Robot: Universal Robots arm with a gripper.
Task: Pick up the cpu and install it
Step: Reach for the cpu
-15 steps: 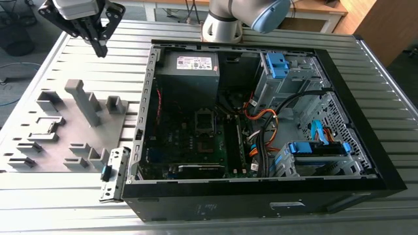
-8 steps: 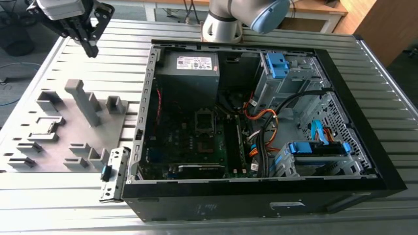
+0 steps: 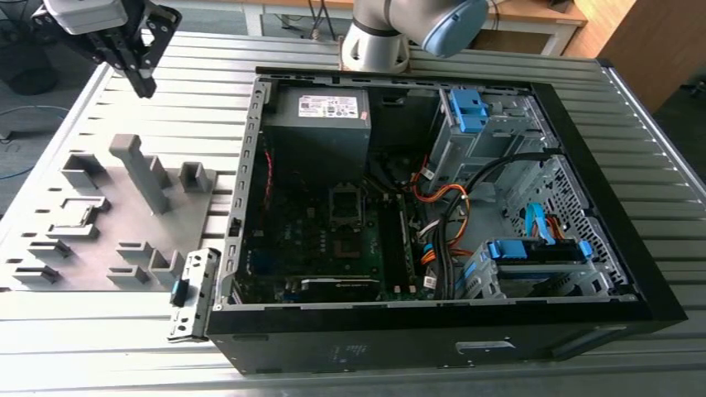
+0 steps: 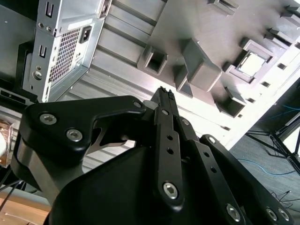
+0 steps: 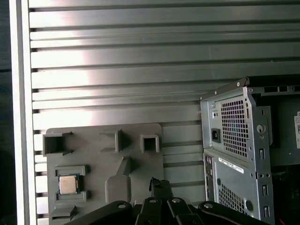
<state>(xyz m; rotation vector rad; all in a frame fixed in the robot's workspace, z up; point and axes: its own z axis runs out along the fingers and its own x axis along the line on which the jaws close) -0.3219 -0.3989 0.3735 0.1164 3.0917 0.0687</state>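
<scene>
The cpu is a small silvery square lying flat in a pocket of the grey fixture plate. The second wrist view shows the cpu in that same pocket. In the exterior view the cpu sits at the plate's left side. My gripper hangs high above the table beyond the plate's far end, well apart from the cpu. Its black fingers are pressed together with nothing between them. The fingertips point down towards the plate's edge.
The open computer case lies on the slatted metal table, at the exterior view's right of the fixture plate. A grey socket frame sits on its motherboard. Upright grey blocks rise from the plate. A loose metal bracket lies beside the case.
</scene>
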